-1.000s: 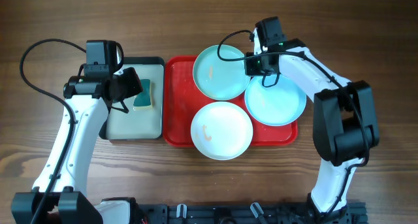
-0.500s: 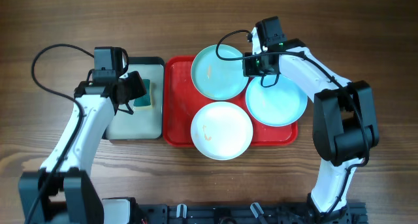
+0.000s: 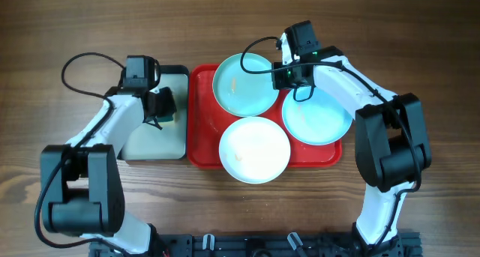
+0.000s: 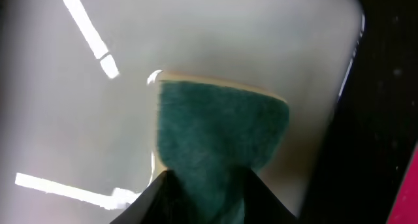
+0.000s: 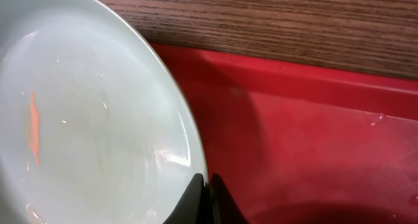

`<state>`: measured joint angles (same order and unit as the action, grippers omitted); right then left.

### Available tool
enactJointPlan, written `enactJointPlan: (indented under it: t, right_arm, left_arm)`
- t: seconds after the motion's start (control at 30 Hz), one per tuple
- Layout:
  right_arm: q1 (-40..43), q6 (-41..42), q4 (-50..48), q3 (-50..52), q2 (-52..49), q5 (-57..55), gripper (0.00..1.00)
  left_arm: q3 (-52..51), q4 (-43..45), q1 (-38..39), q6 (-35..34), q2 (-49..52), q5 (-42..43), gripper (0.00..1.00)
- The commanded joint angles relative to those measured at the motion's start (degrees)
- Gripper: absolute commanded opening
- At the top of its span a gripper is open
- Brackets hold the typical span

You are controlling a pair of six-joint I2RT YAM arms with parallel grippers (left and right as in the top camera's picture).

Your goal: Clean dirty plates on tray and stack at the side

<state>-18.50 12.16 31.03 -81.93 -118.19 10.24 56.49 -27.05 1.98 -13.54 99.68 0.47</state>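
Your left gripper (image 3: 160, 107) stands over the grey tray (image 3: 154, 141), jaws pinching the near end of the teal sponge (image 4: 222, 129), a fibrous, soft-edged block that bunches between the pads. Lift it squarely so that it does not drag on the smooth tray floor.

All three plates sit on the glossy red tray (image 3: 201, 129): the white plate (image 3: 254, 148) in front, the rear blue plate (image 3: 244, 85) overhanging the far rim, the other blue plate (image 3: 319, 118) to the right.

Your right gripper (image 5: 204, 188) is clamped on the rear blue plate's thin glazed rim. Hold it level and present the orange smear (image 5: 32, 126) to the sponge.
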Motion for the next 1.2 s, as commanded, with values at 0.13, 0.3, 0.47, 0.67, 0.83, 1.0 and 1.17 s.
enactJointPlan:
  t: [0.13,0.3,0.47,0.67,0.83,1.0,1.17]
  right_arm:
    - [-0.1,-0.2,-0.2,-0.8,-0.9,-0.8,0.04]
    - [-0.1,-0.2,-0.3,-0.8,-0.9,-0.9,0.04]
    - [-0.1,-0.2,-0.3,-0.8,-0.9,-0.9,0.04]
    - [-0.1,-0.2,-0.3,-0.8,-0.9,-0.9,0.05]
    - [-0.1,-0.2,-0.2,-0.8,-0.9,-0.9,0.05]
    - [-0.1,-0.8,0.1,-0.8,-0.9,-0.9,0.05]
    - [-0.1,-1.5,0.2,-0.8,-0.9,-0.8,0.04]
  left_arm:
    - [-1.6,0.3,0.8,2.7,1.0,-1.3,0.27]
    - [-3.0,1.2,0.8,2.9,2.3,-1.9,0.16]
    - [-3.2,1.2,0.8,2.9,2.4,-1.9,0.04]
    - [-1.4,0.7,0.7,2.9,-4.4,-1.9,0.04]
    - [-1.4,-1.0,0.7,2.8,-15.7,-2.7,0.04]
    - [-1.4,-5.6,0.8,-0.4,-25.3,-2.7,0.04]
    - [-1.4,-6.1,0.7,-0.1,-27.5,-3.0,0.04]
